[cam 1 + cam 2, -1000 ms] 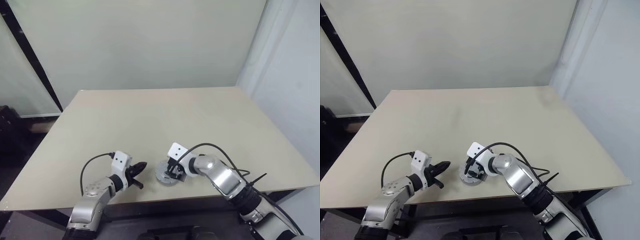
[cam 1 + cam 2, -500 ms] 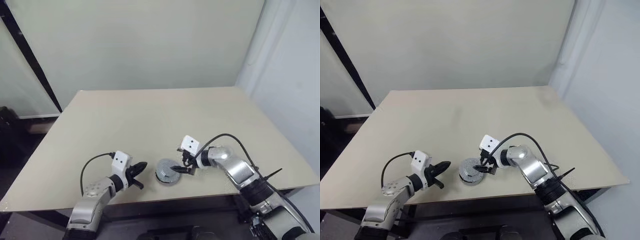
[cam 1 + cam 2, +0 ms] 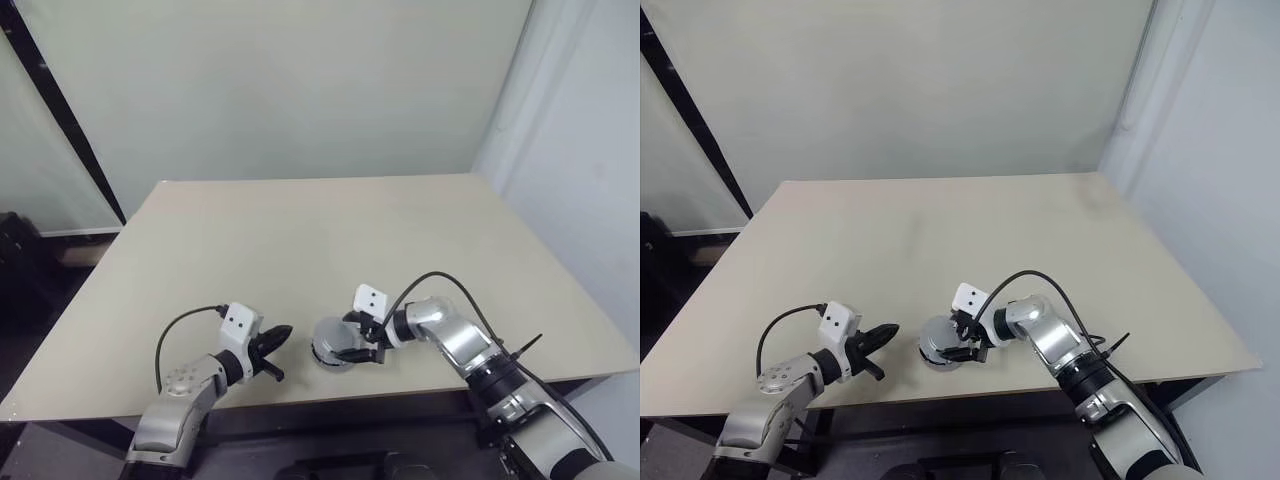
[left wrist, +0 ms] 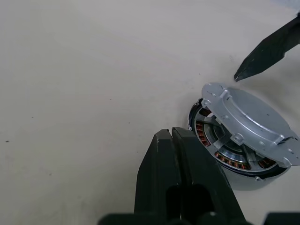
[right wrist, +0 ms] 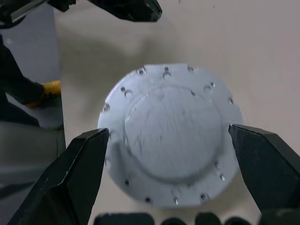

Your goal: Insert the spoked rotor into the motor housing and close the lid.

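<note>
Grey round metal lid sits tilted on the copper-wound motor housing, near the beige surface's front edge.

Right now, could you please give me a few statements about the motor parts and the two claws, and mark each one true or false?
1. The lid sits tilted on the motor housing, copper windings showing beneath. True.
2. The left claw is open. False: it is shut and empty.
3. The right claw stands open, a finger on either side of the lid. True.
4. The lid lies on the table apart from the housing. False: it rests on the housing.
</note>
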